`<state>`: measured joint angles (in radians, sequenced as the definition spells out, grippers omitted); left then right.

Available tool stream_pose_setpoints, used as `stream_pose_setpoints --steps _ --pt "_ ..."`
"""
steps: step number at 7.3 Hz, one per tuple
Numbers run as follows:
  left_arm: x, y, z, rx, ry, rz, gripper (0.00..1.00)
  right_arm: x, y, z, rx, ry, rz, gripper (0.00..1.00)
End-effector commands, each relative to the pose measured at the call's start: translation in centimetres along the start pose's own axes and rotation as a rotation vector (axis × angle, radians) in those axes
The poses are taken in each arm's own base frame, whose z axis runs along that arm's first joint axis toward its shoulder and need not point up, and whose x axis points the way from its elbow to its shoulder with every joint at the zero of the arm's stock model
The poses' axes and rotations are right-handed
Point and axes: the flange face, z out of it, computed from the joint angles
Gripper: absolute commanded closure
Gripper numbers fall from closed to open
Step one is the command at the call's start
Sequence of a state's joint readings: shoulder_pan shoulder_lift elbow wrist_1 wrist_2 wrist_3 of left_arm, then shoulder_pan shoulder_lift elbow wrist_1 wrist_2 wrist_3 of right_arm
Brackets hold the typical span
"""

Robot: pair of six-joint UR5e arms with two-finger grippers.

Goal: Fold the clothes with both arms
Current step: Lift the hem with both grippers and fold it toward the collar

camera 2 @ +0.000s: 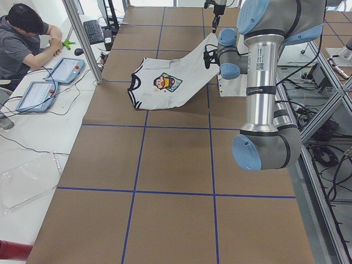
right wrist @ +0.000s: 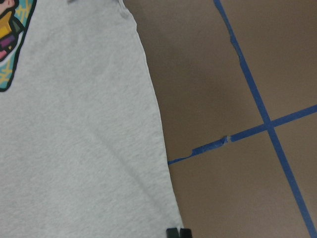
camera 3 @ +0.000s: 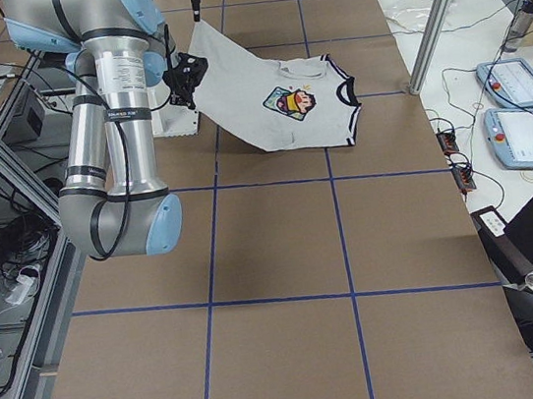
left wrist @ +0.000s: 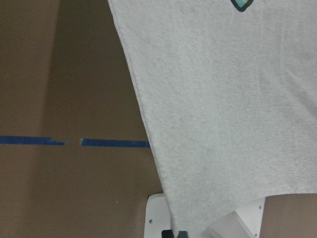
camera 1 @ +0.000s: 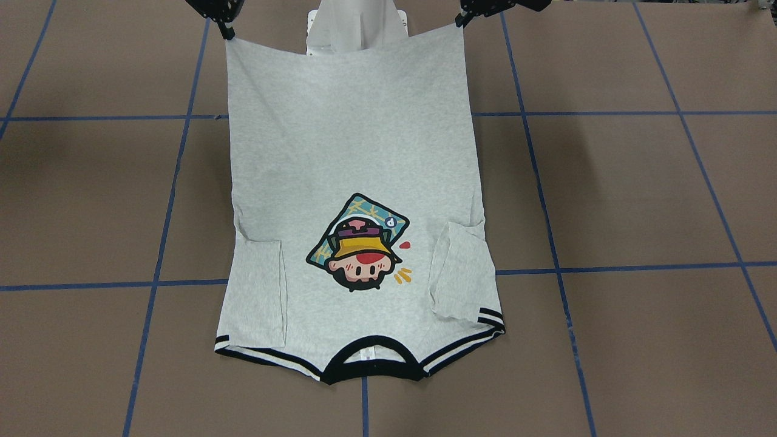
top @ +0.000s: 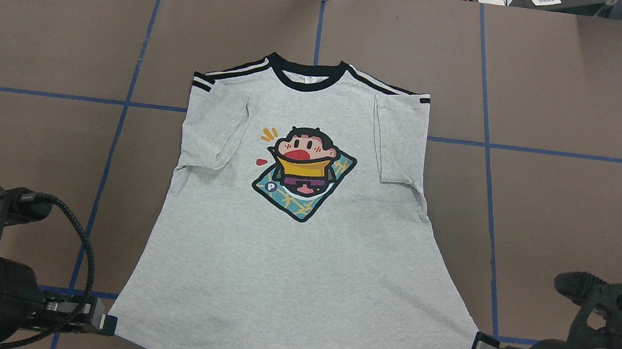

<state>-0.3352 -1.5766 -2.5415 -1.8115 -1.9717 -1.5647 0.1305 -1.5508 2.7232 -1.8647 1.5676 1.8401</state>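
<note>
The light grey T-shirt (top: 297, 243) lies print-up on the brown table, with its black collar (top: 306, 74) at the far side and both sleeves folded inward. My left gripper (top: 105, 322) is shut on the hem's left corner. My right gripper (top: 476, 345) is shut on the hem's right corner. Both hold the hem raised above the table, and the shirt slopes down to the collar end, as the exterior left view (camera 2: 181, 71) shows. In the front-facing view the left gripper (camera 1: 461, 19) is at the top right and the right gripper (camera 1: 227, 31) at the top left.
The white pedestal base (camera 1: 355, 27) stands under the raised hem. Blue tape lines (top: 116, 135) grid the brown table. A seated operator (camera 2: 25, 38) and teach pendants (camera 2: 66, 69) are at a side bench beyond the collar end.
</note>
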Motion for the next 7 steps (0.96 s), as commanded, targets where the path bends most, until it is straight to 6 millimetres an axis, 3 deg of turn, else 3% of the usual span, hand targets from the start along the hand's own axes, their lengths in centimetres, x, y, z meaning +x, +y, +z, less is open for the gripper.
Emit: stream_pose_setpoints --steps 1,2,4,5,7 --pt "3.0 -7.0 2.2 0.096 -0.039 0.068 1.0 -3.6 -4.1 -0.6 0.056 0.002 -0.076 1.0" --pt "4.0 -13.0 3.9 0.171 -0.08 0.09 1.0 -6.9 -7.6 0.2 0.111 0.013 -0.103 1.0" --pt "2.4 -22.8 2.0 0.269 -0.171 0.15 1.0 -9.9 -17.7 0.4 0.143 0.059 -0.092 1.0" --pt "1.9 -26.6 1.0 0.303 -0.205 0.17 1.0 -11.4 -21.6 1.6 0.174 0.103 -0.106 1.0" --pt "2.0 -30.7 2.0 0.321 -0.247 0.158 1.0 -15.8 -27.9 4.1 0.221 0.119 -0.07 1.0"
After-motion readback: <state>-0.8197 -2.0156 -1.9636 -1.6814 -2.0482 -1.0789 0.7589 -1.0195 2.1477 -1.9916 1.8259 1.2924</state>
